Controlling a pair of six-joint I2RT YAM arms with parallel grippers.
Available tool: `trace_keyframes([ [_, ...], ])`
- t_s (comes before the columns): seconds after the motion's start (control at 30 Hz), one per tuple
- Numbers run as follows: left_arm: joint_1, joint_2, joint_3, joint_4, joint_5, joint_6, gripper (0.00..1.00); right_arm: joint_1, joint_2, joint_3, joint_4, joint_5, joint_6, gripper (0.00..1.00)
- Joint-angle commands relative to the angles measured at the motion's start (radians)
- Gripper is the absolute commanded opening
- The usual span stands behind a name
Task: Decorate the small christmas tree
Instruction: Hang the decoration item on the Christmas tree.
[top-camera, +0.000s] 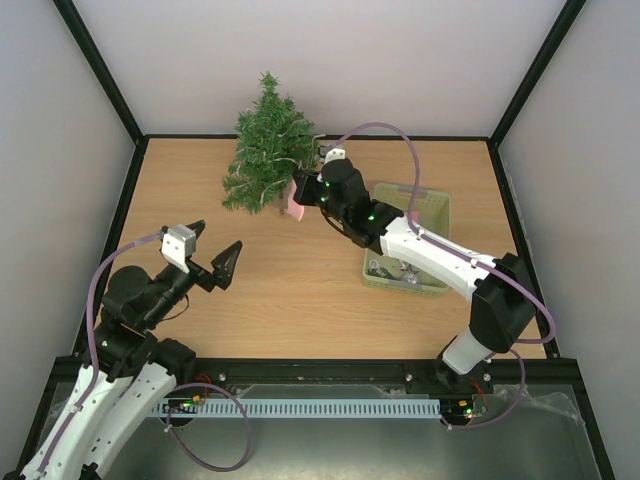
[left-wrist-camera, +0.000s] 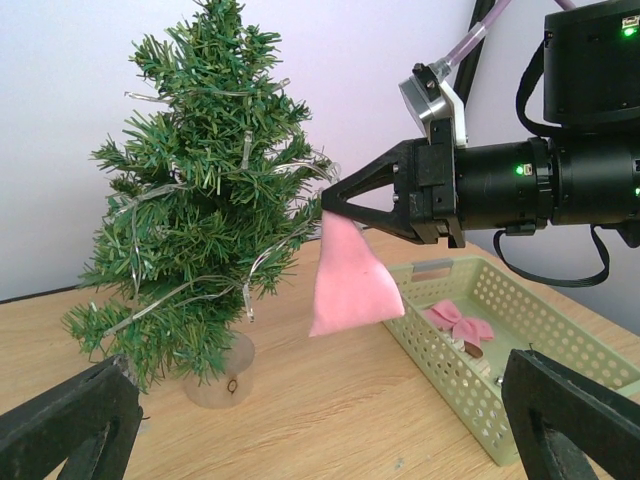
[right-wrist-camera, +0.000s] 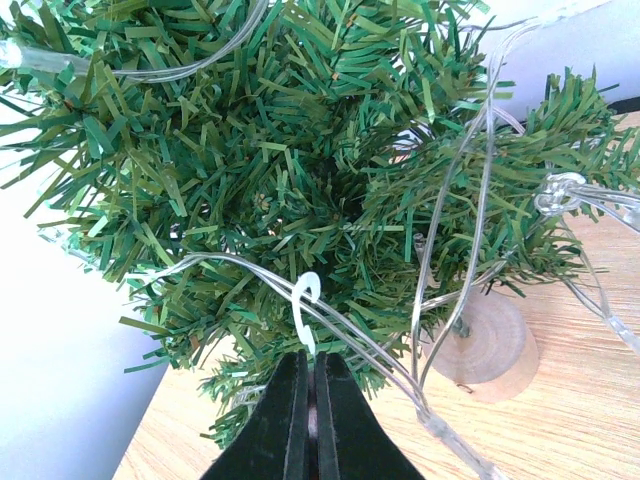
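**Currently: right claw clenched on an ornament at the tree; left claw released**

**Surface and room.** The work surface is a light-brown wood-grain table top (top-camera: 300, 300). Black frame bars (top-camera: 102, 70) run along its edges. Plain pale grey walls (top-camera: 330, 60) close it at the back and on both sides.

**Task item.** The small christmas tree (top-camera: 268, 150) is a conical artificial one with bushy dark green needle branches. It stands upright at the far edge of the table, left of centre and close to the back wall. It rests on a round pale wooden foot (left-wrist-camera: 220, 372). A thin clear light wire (left-wrist-camera: 245, 150) winds through the branches.

**Right arm.** The right gripper (left-wrist-camera: 330, 207) is at the tree's right flank, about mid-height, with its jaws pressed together. It grasps a pink triangular fabric ornament (left-wrist-camera: 350, 275) by the top corner, and the body of the ornament hangs free below the tips. In the right wrist view a small white hook (right-wrist-camera: 305, 295) projects beyond the closed tips, up against the needles and wire. Whether it has caught on anything cannot be told.

**Left arm.** The left gripper (top-camera: 212, 250) is fully released and empty. It hovers over the left half of the table, well apart from the tree and pointing toward it.

**Supply.** A pale green perforated plastic basket (top-camera: 432, 205) lies on the right half of the table, partly under the right arm. It holds a pink bow (left-wrist-camera: 458, 320) and other items too small to identify.
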Motion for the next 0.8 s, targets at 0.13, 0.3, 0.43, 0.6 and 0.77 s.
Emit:
trace_keyframes([
  [0.13,-0.004,-0.01,-0.009,0.023,-0.014,0.012,1.0,0.003,0.008,-0.029,0.017,0.04,0.009,0.02],
  [0.3,-0.004,-0.012,-0.009,0.023,-0.016,0.013,1.0,0.002,0.011,-0.026,0.014,0.051,0.005,0.02],
  [0.43,-0.004,-0.014,-0.01,0.022,-0.02,0.013,1.0,0.002,0.014,-0.028,0.013,0.033,0.009,0.02],
  [0.6,-0.004,-0.016,-0.009,0.02,-0.021,0.013,1.0,0.003,-0.009,-0.062,0.023,0.019,0.016,0.02],
  [0.77,-0.005,-0.015,-0.011,0.02,-0.025,0.013,0.99,0.002,-0.034,-0.088,0.018,0.027,0.006,0.02],
])
